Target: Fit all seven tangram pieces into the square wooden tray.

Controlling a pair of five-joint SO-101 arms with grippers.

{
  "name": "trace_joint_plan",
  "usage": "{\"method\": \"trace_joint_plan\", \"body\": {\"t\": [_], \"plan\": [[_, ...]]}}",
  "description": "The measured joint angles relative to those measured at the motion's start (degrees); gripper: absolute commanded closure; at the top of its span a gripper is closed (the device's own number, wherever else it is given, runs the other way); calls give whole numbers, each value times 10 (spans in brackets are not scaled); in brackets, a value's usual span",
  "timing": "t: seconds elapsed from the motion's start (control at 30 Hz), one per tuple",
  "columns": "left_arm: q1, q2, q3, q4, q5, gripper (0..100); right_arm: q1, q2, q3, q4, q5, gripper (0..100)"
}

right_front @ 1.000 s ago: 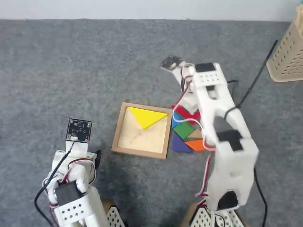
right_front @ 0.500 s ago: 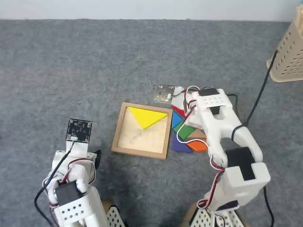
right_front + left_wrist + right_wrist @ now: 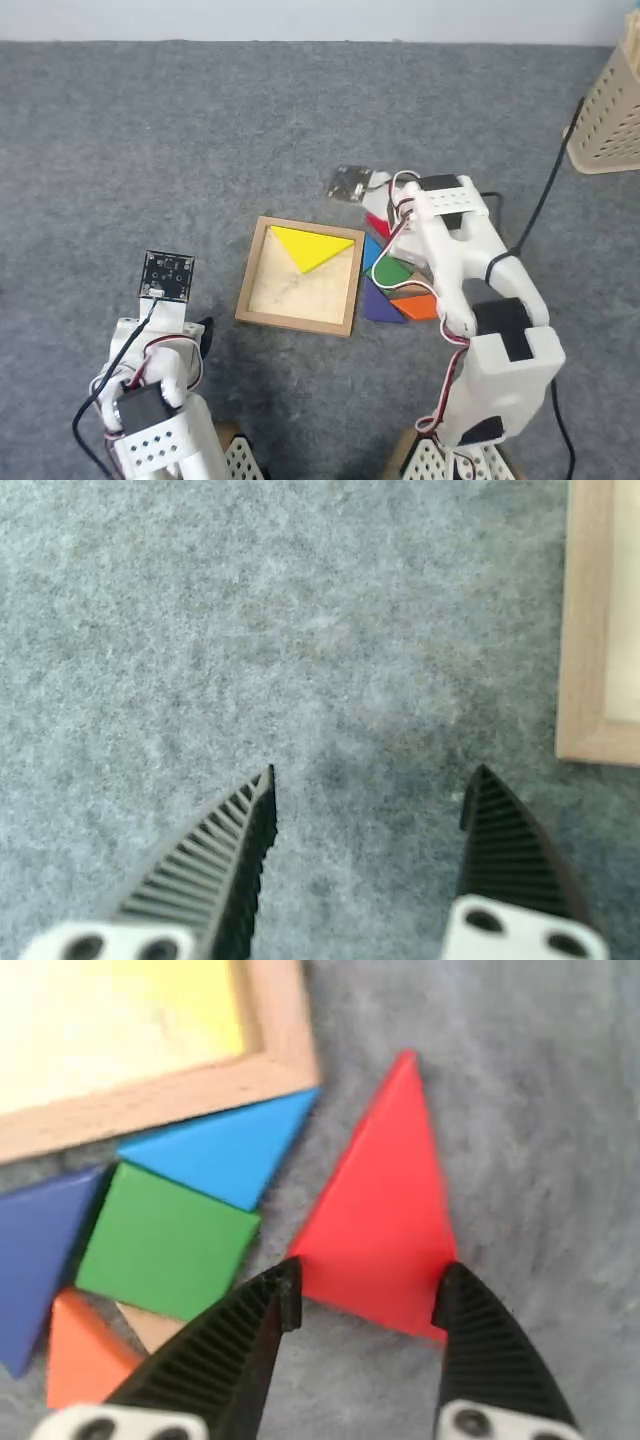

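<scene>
The square wooden tray (image 3: 258,300) lies mid-table with a yellow triangle (image 3: 310,246) in its far corner. Against its right side sits a cluster of loose pieces: red triangle (image 3: 385,1215), blue triangle (image 3: 215,1148), green square (image 3: 165,1240), purple triangle (image 3: 30,1250), orange parallelogram (image 3: 80,1355) and a tan piece (image 3: 150,1325). My right gripper (image 3: 370,1285) is closed on the red triangle, one finger at each end of its short edge. My left gripper (image 3: 372,790) is open over bare carpet, just left of the tray's rim (image 3: 590,630).
A beige slatted basket (image 3: 610,110) stands at the far right edge. Grey carpet covers the whole table. The left arm (image 3: 160,350) rests near the front left, and the right arm (image 3: 470,270) stretches over the loose pieces.
The right arm has pulled back from its far reach and dropped down onto the red triangle. The left arm and all pieces but the red triangle have stayed put.
</scene>
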Motion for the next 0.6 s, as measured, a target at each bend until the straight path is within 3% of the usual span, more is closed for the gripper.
{"method": "trace_joint_plan", "body": {"t": [0.33, 0.6], "plan": [[0, 0, 0, 0, 0, 720, 74, -1, -1, 9, -270, 776], [0, 0, 0, 0, 0, 720, 90, -35, -18, 41, -315, 768]]}}
